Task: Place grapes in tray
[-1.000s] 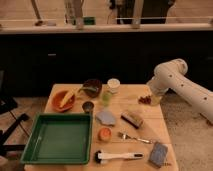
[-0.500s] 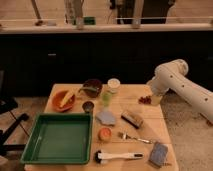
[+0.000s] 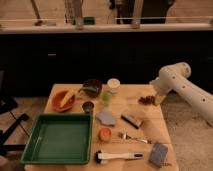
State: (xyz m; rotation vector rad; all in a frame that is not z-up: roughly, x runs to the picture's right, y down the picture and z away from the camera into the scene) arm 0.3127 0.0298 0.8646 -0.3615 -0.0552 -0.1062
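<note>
Fingers of gripper (image 3: 157,98) spread, empty, at 3 o'clock of grapes (image 3: 146,100); we see nothing moved since second ago, grasp pending, tray (image 3: 55,140) at their 8 o'clock

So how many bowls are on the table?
2: an orange bowl at the left and a dark bowl just right of it. The gripper hangs by the grapes, far right.
</note>
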